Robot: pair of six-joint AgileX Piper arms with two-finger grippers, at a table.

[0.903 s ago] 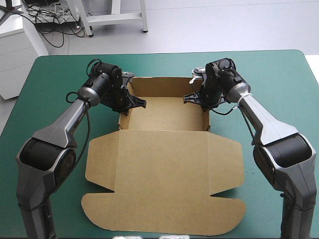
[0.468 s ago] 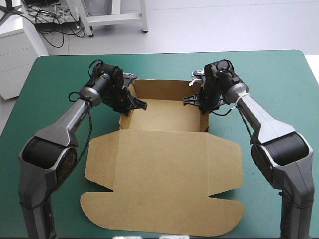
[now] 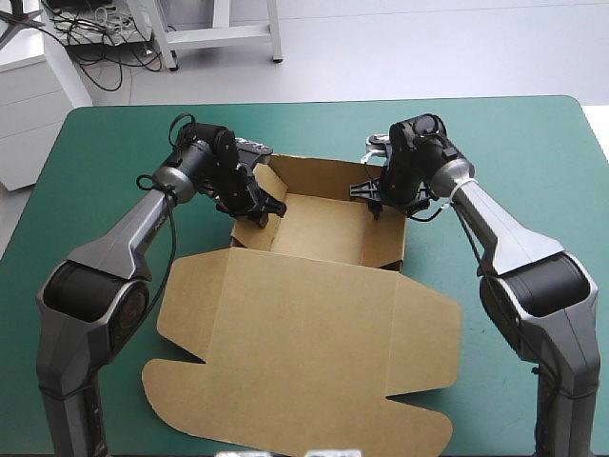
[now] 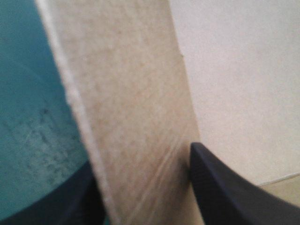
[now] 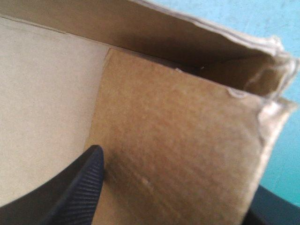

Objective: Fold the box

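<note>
On the middle of the teal-green cover (image 3: pixel 533 152), seen from the high view, lies the box (image 3: pixel 314 238), a brown cut sheet partly formed. Its far part is an open tray with walls raised. Its lid (image 3: pixel 304 352) lies flat on the near side of the tray, skewed a little to the table's edges. The left gripper (image 3: pixel 261 204) sits at the box's left wall (image 3: pixel 255 227), which leans inward over the tray's floor. The right gripper (image 3: pixel 377 196) sits at the box's right wall (image 3: pixel 398 249), with that arm's wrist just outside the tray.

From the left wrist view, the box's left wall (image 4: pixel 136 108) stands as a tilted brown strip between the left gripper's (image 4: pixel 140 159) black fingers. One finger (image 4: pixel 225 192) is at the wall's inner side, next to the pale tray floor. The other lies in shadow on the outer side, over the cover (image 4: pixel 28 117). The fingers are partly open, with the board between them.

From the right wrist view, the box's right wall (image 5: pixel 187 145) fills the space between the right gripper's (image 5: pixel 176 173) fingers. One ribbed finger (image 5: pixel 75 187) is inside the tray against the wall. The dark tip of the other shows at the wall's outer side. They are partly open, with the board between them. Ahead of the gripper this wall meets the box's far wall (image 5: pixel 140 33) at a ragged corner.
</note>
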